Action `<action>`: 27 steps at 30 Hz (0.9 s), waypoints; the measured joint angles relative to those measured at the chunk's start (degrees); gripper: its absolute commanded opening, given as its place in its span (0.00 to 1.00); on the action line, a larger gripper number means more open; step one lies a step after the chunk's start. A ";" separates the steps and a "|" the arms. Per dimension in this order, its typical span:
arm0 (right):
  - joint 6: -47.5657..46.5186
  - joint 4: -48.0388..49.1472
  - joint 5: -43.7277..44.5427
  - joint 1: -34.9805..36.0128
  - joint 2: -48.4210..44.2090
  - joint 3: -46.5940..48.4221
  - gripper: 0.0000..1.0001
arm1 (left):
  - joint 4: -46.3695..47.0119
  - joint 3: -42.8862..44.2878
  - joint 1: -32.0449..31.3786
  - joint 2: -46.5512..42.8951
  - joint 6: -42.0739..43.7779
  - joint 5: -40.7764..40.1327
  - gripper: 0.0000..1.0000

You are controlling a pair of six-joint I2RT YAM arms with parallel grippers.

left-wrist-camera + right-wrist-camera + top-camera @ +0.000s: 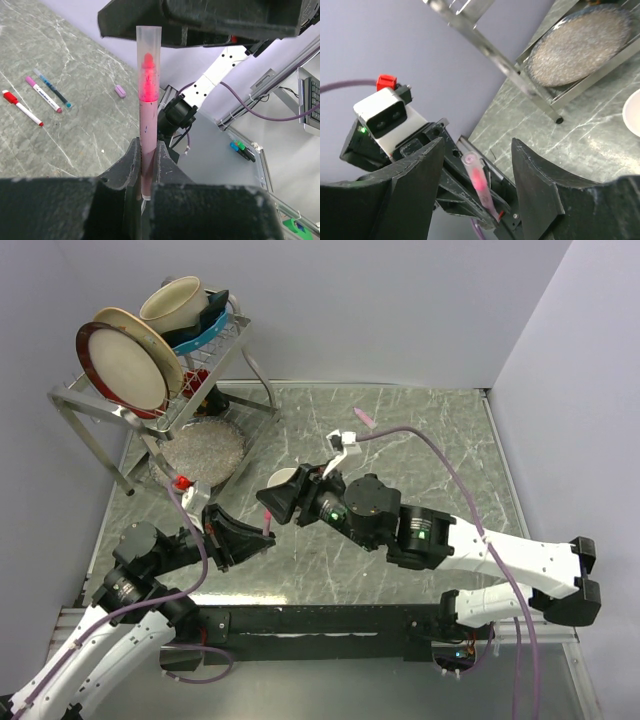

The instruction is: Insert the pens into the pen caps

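**Counter** (440, 440): grey marbled slab. Both hands are held above its near-left part.

**Dish rack** (100, 405): stands beyond the left hand, on the side away from the right hand. It plays no part in this step.

**Right hand** (477, 147): fingers spread wide and gripping nothing. The capped end of the pen sits in the gap between them, with space on either side.

**Left hand** (146, 152): clamped narrow on the lower barrel of the pink pen.

**Pink pen** (148, 125): its long axis runs straight up from the left hand's fingertips into the right hand's open gap. The right hand's tips are above the left's, and the left one carries the pen.

**Loose pens:** a red-capped pen (22, 106), a pink-capped pen (44, 95) and a blue pen (52, 90) lie together on the counter. They are well off to one side of the left hand.

**Clear cap** (149, 47): on the pen end farthest from the left hand, with the pink nib visible inside. It looks seated, but how firmly cannot be told.

**Lilac cap** (120, 91): lies alone on the counter, near the loose pens.

**Relation governing the next move (judgement):** the right hand's safe way out is probably up along the pen's axis, away from the left hand. A sideways move risks knocking the cap.

**Views:**
- The left wrist view alone shows the nib inside the cap and the loose pens.
- The right wrist view alone shows the space beside each finger.
- The top view hides most of the pen between the two hands.
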 measured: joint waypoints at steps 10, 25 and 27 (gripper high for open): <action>-1.62 -1.18 -3.91 -0.22 2.40 0.04 0.01 | -0.20 0.00 -0.02 0.83 -0.26 -0.11 0.01; 2.78 7.63 3.19 0.00 -0.11 -12.85 0.00 | -6.84 2.19 -0.81 10.82 0.04 -0.55 0.01; 3.26 10.43 3.93 0.09 -0.09 -14.56 0.00 | -9.73 4.33 -0.85 12.70 1.07 -0.55 0.01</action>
